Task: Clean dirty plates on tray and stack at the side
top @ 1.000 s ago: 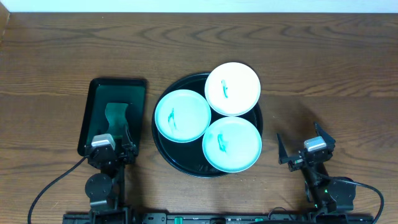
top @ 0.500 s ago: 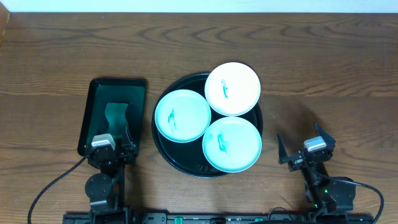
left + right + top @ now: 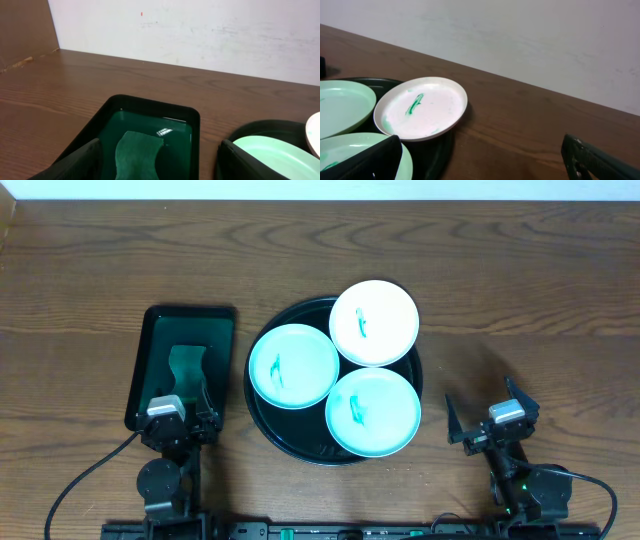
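Three small round plates lie on the round black tray (image 3: 262,418). The left plate (image 3: 293,366) and the front plate (image 3: 373,412) are pale mint; the back plate (image 3: 374,322) is white and overhangs the tray's far rim. Each has a teal-green smear in its centre. My left gripper (image 3: 180,408) is open and empty at the near end of the green tray. My right gripper (image 3: 487,415) is open and empty over bare table, right of the black tray. The white plate (image 3: 421,108) shows in the right wrist view, the left plate (image 3: 280,154) in the left wrist view.
A dark green rectangular tray (image 3: 152,340) stands left of the black tray, with a green sponge (image 3: 187,367) lying in it; the sponge also shows in the left wrist view (image 3: 137,152). A pale wall runs behind the table's far edge.
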Robot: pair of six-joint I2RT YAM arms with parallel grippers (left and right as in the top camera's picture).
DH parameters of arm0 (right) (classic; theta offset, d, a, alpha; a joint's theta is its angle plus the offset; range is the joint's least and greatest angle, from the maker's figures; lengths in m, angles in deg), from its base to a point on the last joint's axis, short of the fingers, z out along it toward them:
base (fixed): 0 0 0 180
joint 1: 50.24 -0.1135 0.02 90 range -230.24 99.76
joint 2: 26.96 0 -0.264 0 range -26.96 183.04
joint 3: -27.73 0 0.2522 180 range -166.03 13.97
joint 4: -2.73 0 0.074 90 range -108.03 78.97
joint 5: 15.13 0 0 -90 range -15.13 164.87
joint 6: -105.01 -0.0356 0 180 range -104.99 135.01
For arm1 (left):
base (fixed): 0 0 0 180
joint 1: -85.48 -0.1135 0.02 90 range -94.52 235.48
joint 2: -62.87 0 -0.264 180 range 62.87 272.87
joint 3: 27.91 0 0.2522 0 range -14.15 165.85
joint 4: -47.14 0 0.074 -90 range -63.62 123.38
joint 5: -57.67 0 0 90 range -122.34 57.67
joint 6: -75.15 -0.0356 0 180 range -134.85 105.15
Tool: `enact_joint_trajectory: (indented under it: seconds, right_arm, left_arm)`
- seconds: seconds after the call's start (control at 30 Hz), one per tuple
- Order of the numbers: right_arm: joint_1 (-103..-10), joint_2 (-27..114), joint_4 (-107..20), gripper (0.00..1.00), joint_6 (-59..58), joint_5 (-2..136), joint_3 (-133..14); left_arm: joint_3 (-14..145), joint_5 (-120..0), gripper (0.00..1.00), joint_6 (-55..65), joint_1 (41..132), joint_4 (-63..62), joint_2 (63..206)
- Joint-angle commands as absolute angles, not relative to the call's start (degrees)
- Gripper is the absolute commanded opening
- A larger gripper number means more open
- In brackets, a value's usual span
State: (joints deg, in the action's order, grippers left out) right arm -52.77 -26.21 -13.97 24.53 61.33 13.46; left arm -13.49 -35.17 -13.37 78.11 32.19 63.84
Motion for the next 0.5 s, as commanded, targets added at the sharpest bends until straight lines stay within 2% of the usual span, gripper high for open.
enact_joint_trajectory:
  seconds: [0.0, 0.47]
  right_arm:
    - [-51.74, -25.93, -14.02, 0.99, 24.92, 60.89, 13.66]
    - [-51.72, -25.93, -14.04, 0.99, 24.97, 62.79, 13.66]
  left_arm:
    - [-13.92, -34.68, 0.74, -13.11, 78.2, 29.41, 63.91]
    - [-13.92, -34.66, 0.74, -13.11, 78.17, 29.52, 63.97]
